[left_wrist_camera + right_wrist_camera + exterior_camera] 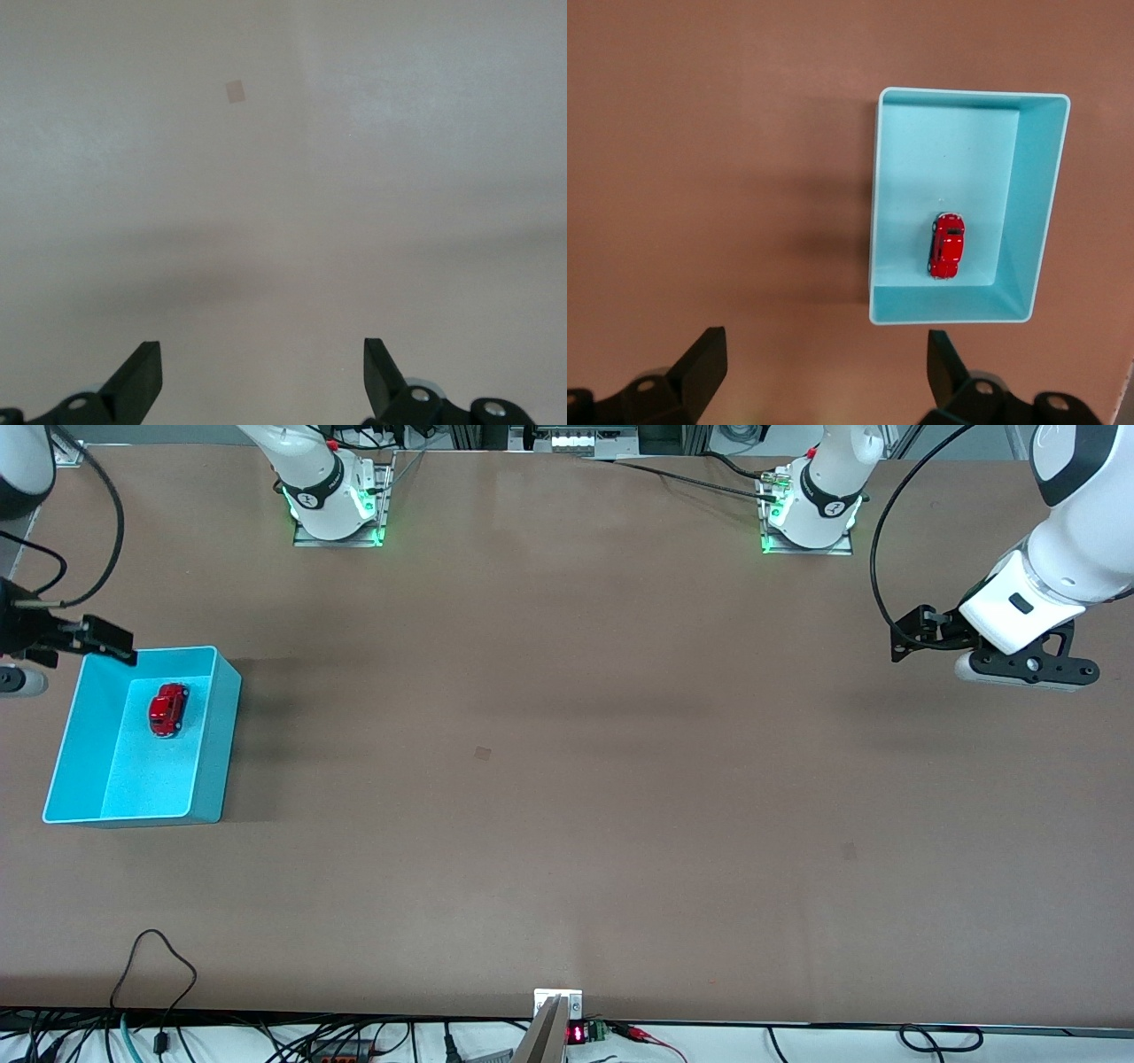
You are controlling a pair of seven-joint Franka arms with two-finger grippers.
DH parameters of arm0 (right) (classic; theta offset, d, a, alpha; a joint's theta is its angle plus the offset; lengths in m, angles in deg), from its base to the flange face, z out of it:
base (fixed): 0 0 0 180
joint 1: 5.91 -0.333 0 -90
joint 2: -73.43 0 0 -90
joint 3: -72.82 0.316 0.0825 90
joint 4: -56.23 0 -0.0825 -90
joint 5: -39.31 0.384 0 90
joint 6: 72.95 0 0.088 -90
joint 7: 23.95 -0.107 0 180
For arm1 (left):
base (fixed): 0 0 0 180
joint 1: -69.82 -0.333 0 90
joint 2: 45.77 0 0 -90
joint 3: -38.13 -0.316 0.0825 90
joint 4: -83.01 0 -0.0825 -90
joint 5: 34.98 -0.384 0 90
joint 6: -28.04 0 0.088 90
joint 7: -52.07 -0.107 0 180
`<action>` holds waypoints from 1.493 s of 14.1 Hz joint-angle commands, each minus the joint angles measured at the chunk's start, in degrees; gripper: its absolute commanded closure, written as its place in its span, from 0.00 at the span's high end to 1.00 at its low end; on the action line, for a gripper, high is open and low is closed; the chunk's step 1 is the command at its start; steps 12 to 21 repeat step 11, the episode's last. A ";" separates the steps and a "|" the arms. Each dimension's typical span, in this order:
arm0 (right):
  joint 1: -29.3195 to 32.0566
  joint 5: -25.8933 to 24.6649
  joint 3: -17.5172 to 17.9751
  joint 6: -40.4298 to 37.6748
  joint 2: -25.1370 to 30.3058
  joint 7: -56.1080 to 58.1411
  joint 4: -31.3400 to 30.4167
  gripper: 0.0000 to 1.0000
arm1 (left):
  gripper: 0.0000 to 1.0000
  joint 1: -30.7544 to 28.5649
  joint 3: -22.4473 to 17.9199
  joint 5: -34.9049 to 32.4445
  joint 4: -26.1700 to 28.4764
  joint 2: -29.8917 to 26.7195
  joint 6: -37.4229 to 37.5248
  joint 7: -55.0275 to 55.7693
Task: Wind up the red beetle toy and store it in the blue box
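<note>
The toy lies in the box, both tools spread wide and empty: right tool above the box's edge, left tool over bare bench.

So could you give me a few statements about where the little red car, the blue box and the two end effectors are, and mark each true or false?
1. The red beetle toy lies inside the blue box. True.
2. The right end effector is shut on the toy. False: it is open and holds nothing, up over the table by the box.
3. The blue box stands toward the left arm's end of the table. False: it stands toward the right arm's end.
4. The left end effector is open over bare table. True.
5. The box has a lid on it. False: it is open at the top.
</note>
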State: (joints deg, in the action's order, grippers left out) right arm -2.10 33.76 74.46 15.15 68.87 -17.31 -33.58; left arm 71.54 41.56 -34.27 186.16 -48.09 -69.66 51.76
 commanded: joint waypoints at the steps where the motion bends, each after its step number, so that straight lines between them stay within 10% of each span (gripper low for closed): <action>1: -5.63 0.18 -4.96 -3.46 -0.72 -0.23 3.77 1.00 | 1.00 -0.31 0.08 1.04 -1.19 0.65 0.05 -0.13; 21: -5.57 0.18 -5.33 -2.76 -0.72 -0.84 1.22 1.00 | 1.00 -0.31 0.08 1.04 -1.19 0.65 0.05 -0.04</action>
